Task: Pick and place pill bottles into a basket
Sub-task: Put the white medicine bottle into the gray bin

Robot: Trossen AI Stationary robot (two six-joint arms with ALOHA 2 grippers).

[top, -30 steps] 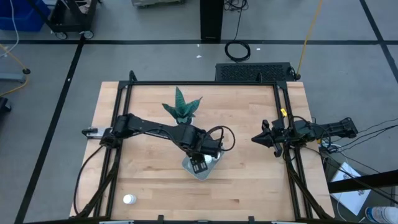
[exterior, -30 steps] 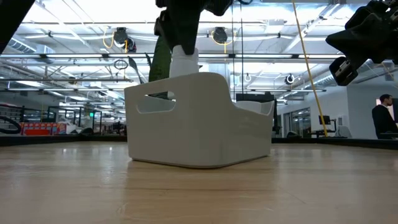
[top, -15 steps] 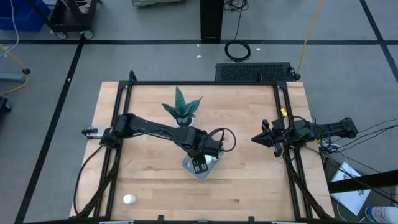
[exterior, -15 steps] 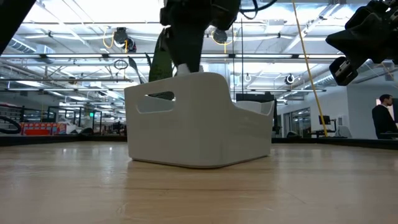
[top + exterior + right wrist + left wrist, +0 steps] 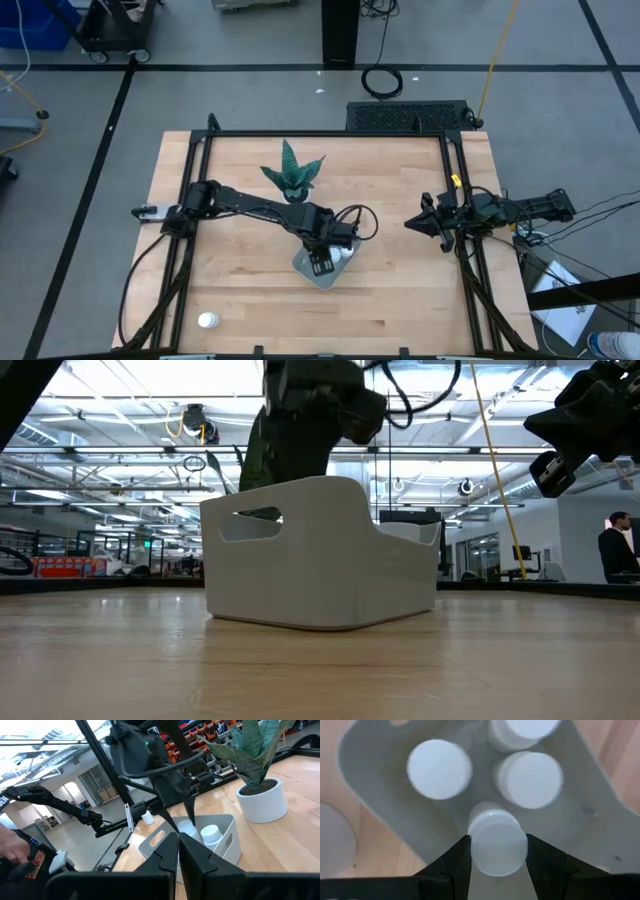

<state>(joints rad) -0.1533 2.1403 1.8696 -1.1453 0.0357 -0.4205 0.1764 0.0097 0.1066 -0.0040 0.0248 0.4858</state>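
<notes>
While the left gripper hung inside the basket, clamped on a bottle beside three others, releasing only once its base probably touched the floor seemed wise. The right gripper waited closed, well apart.

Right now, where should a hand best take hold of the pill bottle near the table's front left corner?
Grip the lone pill bottle across its round sides, coming straight down: only its circular cap shows from above, so it likely stands upright, with nothing beside it. The left hand, nearer, holds another bottle.
</notes>
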